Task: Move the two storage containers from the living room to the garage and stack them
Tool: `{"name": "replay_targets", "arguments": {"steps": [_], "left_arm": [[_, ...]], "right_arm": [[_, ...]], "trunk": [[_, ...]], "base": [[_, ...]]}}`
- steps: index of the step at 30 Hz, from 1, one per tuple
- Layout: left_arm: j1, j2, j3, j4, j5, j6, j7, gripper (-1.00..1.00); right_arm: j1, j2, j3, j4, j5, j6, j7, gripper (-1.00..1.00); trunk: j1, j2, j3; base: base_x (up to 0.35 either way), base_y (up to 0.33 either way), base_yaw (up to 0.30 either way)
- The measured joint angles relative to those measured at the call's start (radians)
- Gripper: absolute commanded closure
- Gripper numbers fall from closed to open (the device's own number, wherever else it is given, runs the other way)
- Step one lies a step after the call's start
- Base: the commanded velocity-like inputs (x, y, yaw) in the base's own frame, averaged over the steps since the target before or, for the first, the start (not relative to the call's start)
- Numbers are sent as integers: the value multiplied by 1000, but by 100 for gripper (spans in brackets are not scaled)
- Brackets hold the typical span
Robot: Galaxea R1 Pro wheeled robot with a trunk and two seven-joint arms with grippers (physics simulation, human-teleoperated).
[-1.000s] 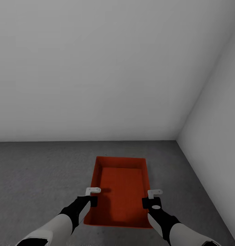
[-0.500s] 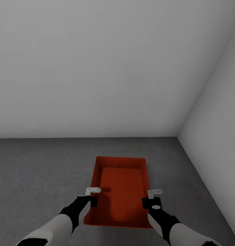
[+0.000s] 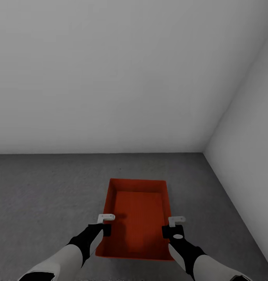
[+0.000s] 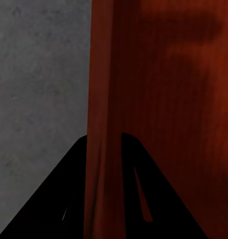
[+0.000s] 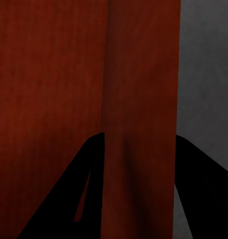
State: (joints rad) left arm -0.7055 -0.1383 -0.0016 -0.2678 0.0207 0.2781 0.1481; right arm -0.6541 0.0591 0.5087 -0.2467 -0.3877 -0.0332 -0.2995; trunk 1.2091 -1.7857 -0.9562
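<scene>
Garage: white walls (image 3: pixel 110 78) meet in a corner ahead and to the right, above the grey concrete floor (image 3: pixel 40 195).
Progress: one orange-red storage container (image 3: pixel 138 218) is in the garage, held by both arms above the floor near that corner. My judgement is that it is not yet set down. Whether it is the first or the second container cannot be told, so at least the setting-down is left.
Container position: long axis pointing away from the robot, level, open side up, nothing inside.
Arms: both reach forward and down, one at each long side wall, roughly level with each other.
Left gripper (image 3: pixel 106 223): clamped over the left wall, one finger inside and one outside, as the left wrist view shows (image 4: pixel 101 149).
Right gripper (image 3: pixel 173 225): likewise closed astride the right wall (image 5: pixel 139 149).
</scene>
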Motion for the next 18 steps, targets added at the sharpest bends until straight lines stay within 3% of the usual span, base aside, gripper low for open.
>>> {"name": "replay_targets", "arguments": {"steps": [4,18], "left_arm": [[0,0,-5,0,6,-1,3,100],[0,0,0,1,1,1,1,100]], "right_arm": [[0,0,0,0,1,0,0,100],[0,0,1,2,-2,0,1,100]], "trunk": [[0,0,-6],[54,-98,-72]], "base": [[0,0,0],[0,0,0]]}}
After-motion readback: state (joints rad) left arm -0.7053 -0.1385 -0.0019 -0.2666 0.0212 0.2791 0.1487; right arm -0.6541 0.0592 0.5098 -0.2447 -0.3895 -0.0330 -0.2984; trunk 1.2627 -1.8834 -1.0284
